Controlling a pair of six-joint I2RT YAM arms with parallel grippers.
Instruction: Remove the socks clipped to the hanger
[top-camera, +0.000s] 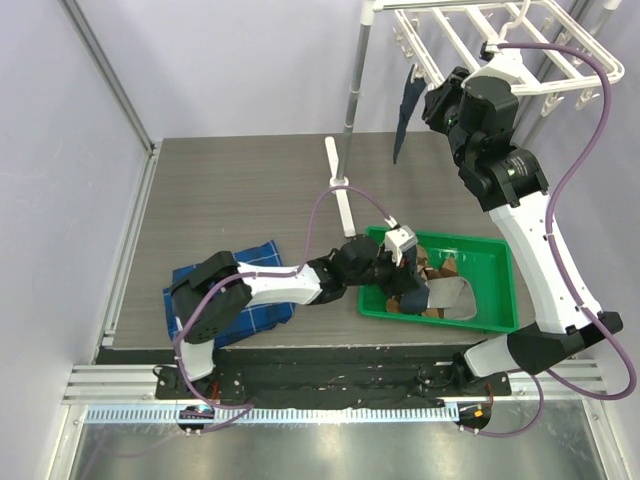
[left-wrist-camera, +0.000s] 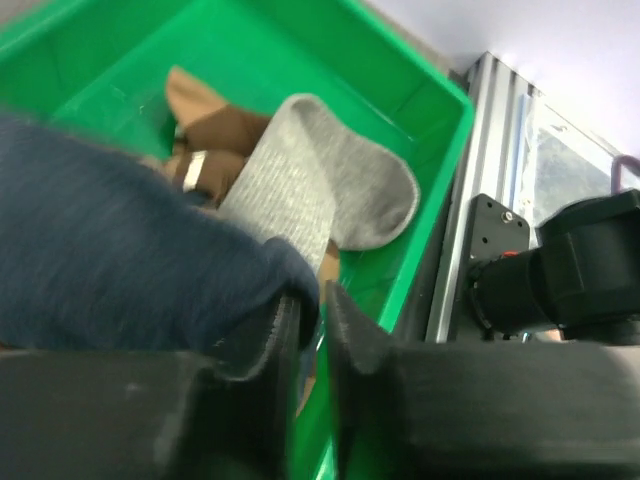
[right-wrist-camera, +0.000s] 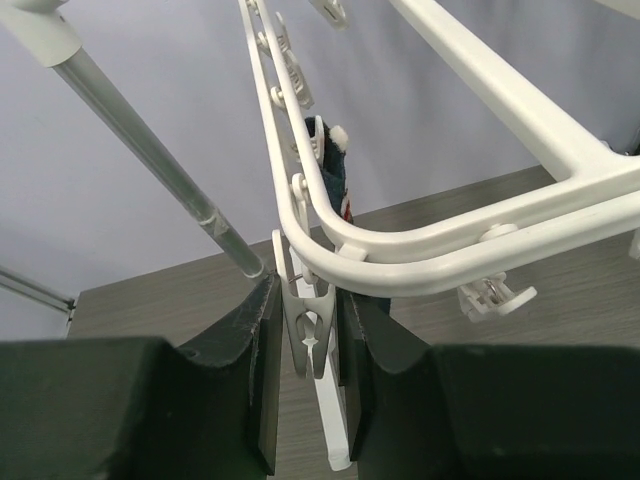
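High at the back right, the white hanger (top-camera: 440, 13) (right-wrist-camera: 480, 75) carries one navy sock (top-camera: 405, 115) (right-wrist-camera: 330, 170) on a clip. My right gripper (top-camera: 432, 100) (right-wrist-camera: 307, 300) is raised to the frame's corner, its fingers pressed against both sides of a white clip (right-wrist-camera: 312, 320). My left gripper (top-camera: 400, 250) (left-wrist-camera: 313, 300) hovers over the green tray (top-camera: 495, 245) (left-wrist-camera: 440, 180). Its jaws stand a narrow gap apart, with a second navy sock (left-wrist-camera: 120, 240) (top-camera: 412, 298) draped over the left finger's tip. A grey sock (left-wrist-camera: 320, 190) (top-camera: 452, 297) and brown socks (left-wrist-camera: 225, 130) (top-camera: 437, 268) lie in the tray.
A folded blue plaid cloth (top-camera: 265, 250) lies at the table's front left under my left arm. The metal stand pole (top-camera: 355, 80) (right-wrist-camera: 150, 150) rises at the back, and its white foot (top-camera: 338, 185) lies across the table. An aluminium rail (left-wrist-camera: 500, 170) runs beside the tray.
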